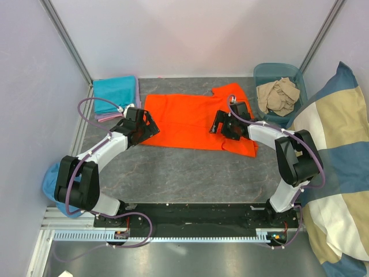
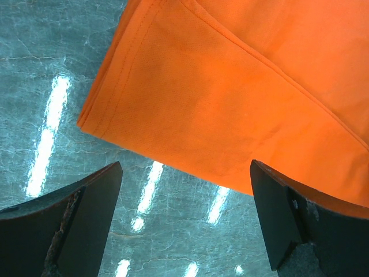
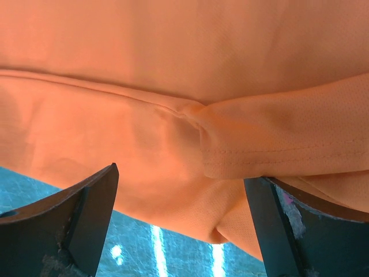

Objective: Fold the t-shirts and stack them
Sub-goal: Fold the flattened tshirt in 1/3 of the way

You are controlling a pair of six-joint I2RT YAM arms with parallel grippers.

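A bright orange t-shirt (image 1: 190, 118) lies spread on the grey table. My left gripper (image 1: 153, 128) hangs open at its left edge; the left wrist view shows the hemmed corner (image 2: 230, 86) just ahead of the open gripper (image 2: 185, 173), with bare table between the fingers. My right gripper (image 1: 215, 126) is open low over the shirt's right side, and a folded sleeve hem (image 3: 271, 144) lies close in front of the open gripper (image 3: 181, 176). At the back left a folded teal t-shirt (image 1: 115, 89) sits on a pink-lilac one (image 1: 104, 117). Beige t-shirts (image 1: 279, 95) are crumpled in a bin.
The teal plastic bin (image 1: 295, 73) stands at the back right. A big blue-and-beige cushion-like fabric (image 1: 340, 150) fills the right side. A blue cloth (image 1: 49, 182) hangs beside the left arm's base. Pale walls close the table on three sides.
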